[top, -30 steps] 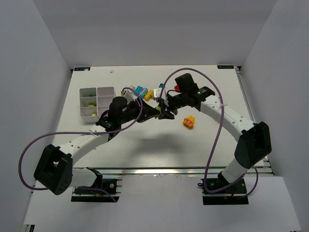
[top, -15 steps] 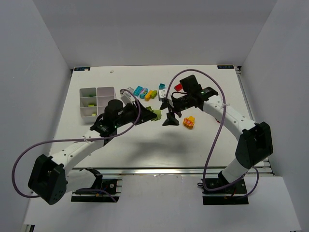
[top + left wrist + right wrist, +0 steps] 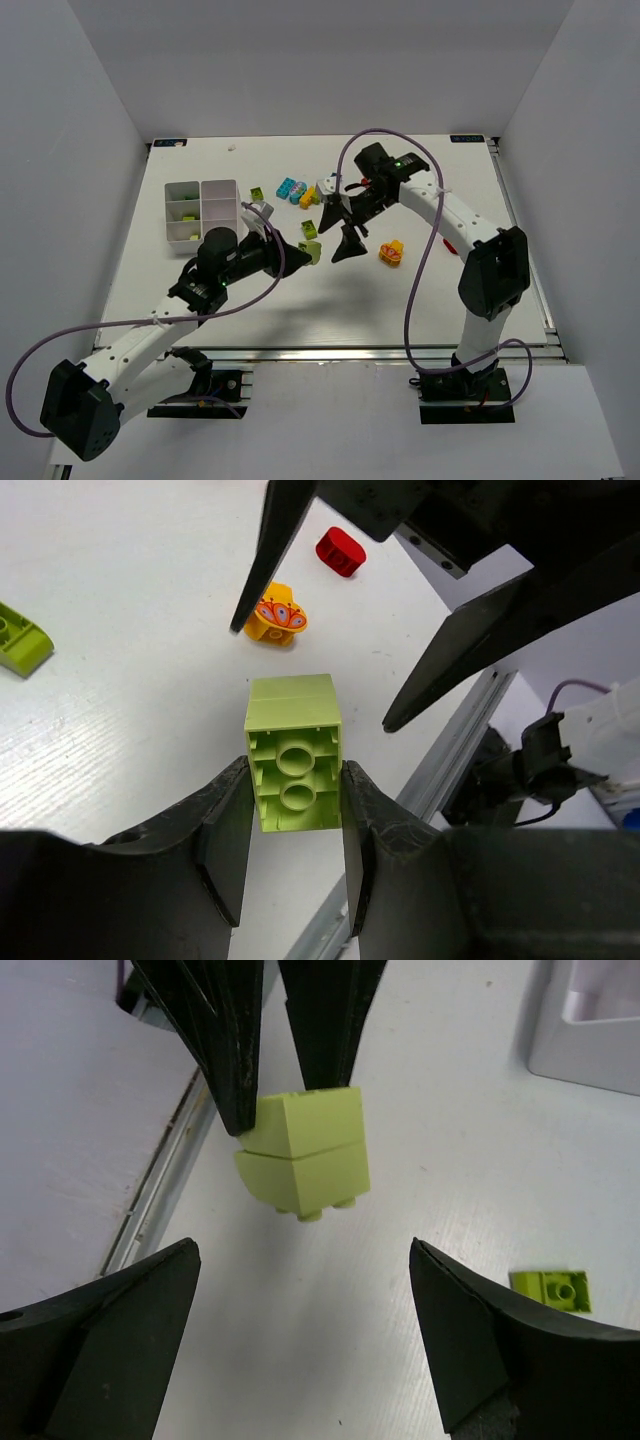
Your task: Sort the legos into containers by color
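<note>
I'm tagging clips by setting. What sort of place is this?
Likely a robotics lab cell: plain white walls box in a white table, robot arms are bolted at its near edge, and toy bricks lie beside a divided tray.

Your left arm (image 3: 140, 335) and right arm (image 3: 455, 215) are white links with black joints; a purple cable (image 3: 409, 305) loops along each. Left hand (image 3: 292, 770) and right hand (image 3: 300, 1250) have black tapered fingers (image 3: 130, 1320).

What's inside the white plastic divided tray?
White plastic divided tray: small lime-green plastic bricks in two left-column compartments; the rest look empty. The left arm covers part of the near-right compartment.
</note>
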Controlling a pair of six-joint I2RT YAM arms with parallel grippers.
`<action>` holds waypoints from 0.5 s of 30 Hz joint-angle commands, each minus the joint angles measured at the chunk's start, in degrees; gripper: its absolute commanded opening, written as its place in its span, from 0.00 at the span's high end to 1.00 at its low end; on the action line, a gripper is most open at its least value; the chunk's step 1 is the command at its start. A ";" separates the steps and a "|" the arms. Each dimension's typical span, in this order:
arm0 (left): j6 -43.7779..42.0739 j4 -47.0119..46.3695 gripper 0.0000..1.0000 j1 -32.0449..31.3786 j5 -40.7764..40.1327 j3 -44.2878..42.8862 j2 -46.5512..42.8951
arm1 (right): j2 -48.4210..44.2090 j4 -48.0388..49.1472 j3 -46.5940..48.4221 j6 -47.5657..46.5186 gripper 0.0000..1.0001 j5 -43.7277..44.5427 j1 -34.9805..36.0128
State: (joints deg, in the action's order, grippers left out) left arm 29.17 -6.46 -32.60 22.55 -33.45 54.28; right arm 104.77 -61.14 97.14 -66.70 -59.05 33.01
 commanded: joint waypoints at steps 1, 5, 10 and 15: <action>-7.80 0.22 0.91 -0.54 1.97 0.49 -1.81 | 1.13 -7.32 3.75 -3.53 0.11 -3.27 2.48; -10.44 0.83 0.93 -0.89 2.68 0.05 -1.20 | 1.75 -6.80 4.28 -2.65 0.11 -3.53 3.90; -12.03 1.10 0.95 -1.41 3.38 -0.56 0.03 | 4.03 -7.93 7.17 -2.56 0.18 -3.71 4.34; -13.08 1.19 0.96 -1.76 3.38 -1.26 0.74 | 6.93 -11.27 10.69 -3.88 0.32 -2.92 4.95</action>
State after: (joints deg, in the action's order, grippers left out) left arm 18.11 -5.30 -33.95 24.88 -33.26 55.24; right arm 110.39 -68.75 104.92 -69.41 -60.82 37.34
